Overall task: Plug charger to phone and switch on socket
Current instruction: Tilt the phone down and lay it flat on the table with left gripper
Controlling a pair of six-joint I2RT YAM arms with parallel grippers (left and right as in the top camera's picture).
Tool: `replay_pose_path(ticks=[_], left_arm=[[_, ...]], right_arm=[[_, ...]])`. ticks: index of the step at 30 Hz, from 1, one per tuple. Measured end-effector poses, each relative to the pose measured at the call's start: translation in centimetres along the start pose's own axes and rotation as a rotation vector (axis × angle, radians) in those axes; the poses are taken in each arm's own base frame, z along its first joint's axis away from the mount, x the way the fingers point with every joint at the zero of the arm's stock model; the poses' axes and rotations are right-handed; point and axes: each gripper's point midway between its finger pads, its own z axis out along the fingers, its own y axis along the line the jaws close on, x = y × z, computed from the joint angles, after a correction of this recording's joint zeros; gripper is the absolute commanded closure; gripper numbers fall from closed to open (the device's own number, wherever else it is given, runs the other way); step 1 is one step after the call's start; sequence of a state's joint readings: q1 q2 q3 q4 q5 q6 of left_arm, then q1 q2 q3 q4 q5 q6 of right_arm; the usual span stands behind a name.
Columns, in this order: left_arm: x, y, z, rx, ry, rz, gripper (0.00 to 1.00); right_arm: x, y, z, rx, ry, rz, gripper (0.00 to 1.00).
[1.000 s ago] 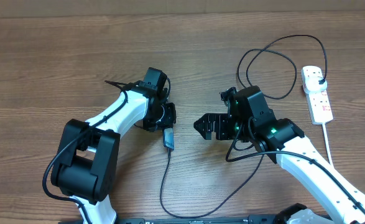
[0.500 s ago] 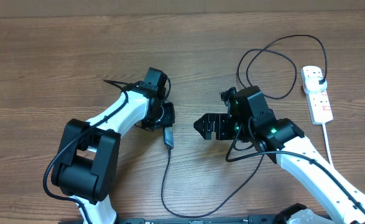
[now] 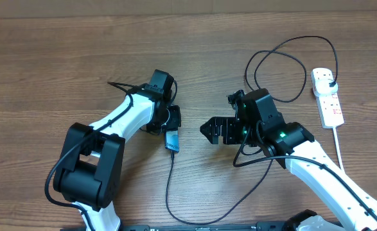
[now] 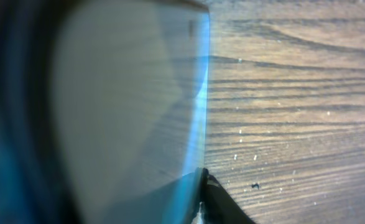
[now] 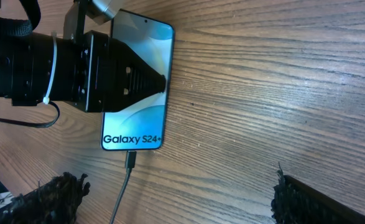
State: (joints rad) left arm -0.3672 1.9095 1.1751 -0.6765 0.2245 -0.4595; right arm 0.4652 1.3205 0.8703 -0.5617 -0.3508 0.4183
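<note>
black charger point(image 5: 130, 163) tip sits in the phone's point(image 5: 138, 121) bottom port, and its far plug looks pushed into the socket point(image 3: 327, 97) at the table's point(image 3: 47, 64) right side, so the plugging seems done. left to do, i judge: the socket switch, whose state is too small to read. the phone is mid-table, tipped up, screen toward the right arm; its long axis runs far to near, port end nearest the robot. left gripper point(image 3: 170, 125) lays a finger across the screen — whether it pinches i cannot tell. right gripper point(image 3: 209, 130) gapes wide and empty, just beside.
</note>
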Motion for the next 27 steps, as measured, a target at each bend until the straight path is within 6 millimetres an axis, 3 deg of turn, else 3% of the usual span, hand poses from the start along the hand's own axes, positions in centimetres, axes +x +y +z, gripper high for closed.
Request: replay_pose_path(ticks=[7, 27], left_arm=[[-0.02, 0.39, 0.02, -0.02, -0.004, 0.001, 0.67], [-0.11, 0.47, -0.02, -0.026, -0.009, 0.001, 0.58]], right_arm=[[-0.01, 0.0, 0.0, 0.0, 0.0, -0.001, 0.0], [0.0, 0.0, 0.0, 0.0, 0.0, -0.001, 0.0]])
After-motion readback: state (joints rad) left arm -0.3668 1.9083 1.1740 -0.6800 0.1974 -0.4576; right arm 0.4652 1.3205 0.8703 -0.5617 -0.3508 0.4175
